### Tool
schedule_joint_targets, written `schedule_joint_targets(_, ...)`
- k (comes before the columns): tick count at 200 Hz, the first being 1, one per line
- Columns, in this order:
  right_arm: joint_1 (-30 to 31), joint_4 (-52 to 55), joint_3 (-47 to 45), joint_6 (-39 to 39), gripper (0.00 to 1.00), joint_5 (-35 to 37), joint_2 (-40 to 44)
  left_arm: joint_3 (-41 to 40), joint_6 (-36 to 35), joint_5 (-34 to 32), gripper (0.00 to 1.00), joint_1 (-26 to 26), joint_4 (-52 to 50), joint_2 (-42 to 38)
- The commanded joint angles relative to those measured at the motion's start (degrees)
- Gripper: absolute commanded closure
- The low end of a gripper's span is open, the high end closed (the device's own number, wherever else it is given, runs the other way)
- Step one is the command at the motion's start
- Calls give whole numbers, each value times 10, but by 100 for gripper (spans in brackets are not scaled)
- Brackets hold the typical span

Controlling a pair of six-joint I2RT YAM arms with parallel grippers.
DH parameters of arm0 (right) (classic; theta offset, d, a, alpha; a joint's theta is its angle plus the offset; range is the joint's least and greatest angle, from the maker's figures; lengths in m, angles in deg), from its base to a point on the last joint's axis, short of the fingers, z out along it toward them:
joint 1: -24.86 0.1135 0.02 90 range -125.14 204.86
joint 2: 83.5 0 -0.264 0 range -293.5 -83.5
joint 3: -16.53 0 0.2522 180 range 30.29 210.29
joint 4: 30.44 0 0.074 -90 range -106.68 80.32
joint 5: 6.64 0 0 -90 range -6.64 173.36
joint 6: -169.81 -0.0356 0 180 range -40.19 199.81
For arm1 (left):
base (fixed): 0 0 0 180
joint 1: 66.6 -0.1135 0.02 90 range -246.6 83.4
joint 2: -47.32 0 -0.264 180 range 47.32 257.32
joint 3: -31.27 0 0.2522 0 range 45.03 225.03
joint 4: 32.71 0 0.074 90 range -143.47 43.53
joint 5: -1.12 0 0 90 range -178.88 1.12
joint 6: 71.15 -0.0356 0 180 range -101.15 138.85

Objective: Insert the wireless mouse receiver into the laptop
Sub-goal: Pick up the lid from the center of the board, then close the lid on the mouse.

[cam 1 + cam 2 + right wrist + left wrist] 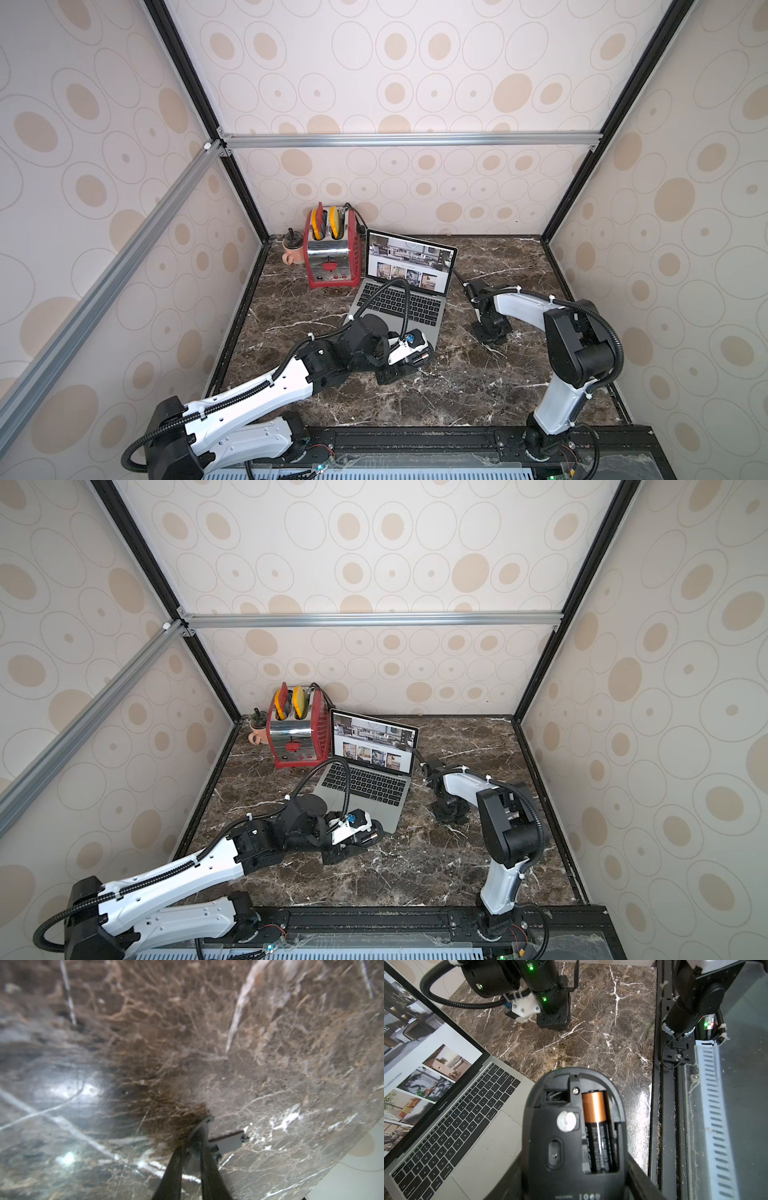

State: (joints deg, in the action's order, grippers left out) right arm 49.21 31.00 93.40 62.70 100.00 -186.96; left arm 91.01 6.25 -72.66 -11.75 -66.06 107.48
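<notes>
**Mouse held belly-up on the left, right gripper down at the marble**

The laptop (424, 309) stands open on the marble table (519, 374), a little toward 11 o'clock from the table's middle. Its lit screen shows a white page of room photos and faces the robot. A red toaster (332, 257) sits just beside the screen at the laptop's 10 o'clock. A pink mug (291, 254) is at the toaster's 9 o'clock, in the far corner.

At the laptop's 5 o'clock, by its near right corner, the left gripper (575, 1172) is clamped tight on a black mouse (566, 1142), one finger on each flank. The mouse is belly-up with its underside bay open. A copper-and-black battery (596, 1126) lies in the bay, with a small slot (556, 1095) next to it.

The right gripper (194, 1145) hangs at the laptop's 3 o'clock, apart from it, pointing down with its tips close to the marble. Its fingers stand nearly together. Between the tips sits a small grey piece with a metal tab jutting sideways. As far as this blurred close view lets me say, that is the receiver (227, 1140), and it looks pinched rather than lying loose.
</notes>
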Motion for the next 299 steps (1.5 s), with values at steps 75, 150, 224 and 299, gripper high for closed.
schedule_joint_targets(75,-4,41,37,-12,98,23,-12,1,-7,-2,100,-1,-5,-20)
schedule_joint_targets(150,-5,-10,41,-6,100,-321,263,1,5,57,100,-25,26,-11)
schedule_joint_targets(224,-5,-413,-105,-303,100,-775,466,24,-6,119,100,-71,59,2)
schedule_joint_targets(299,6,-731,-173,-552,100,-885,478,41,-43,77,100,-71,75,-23)
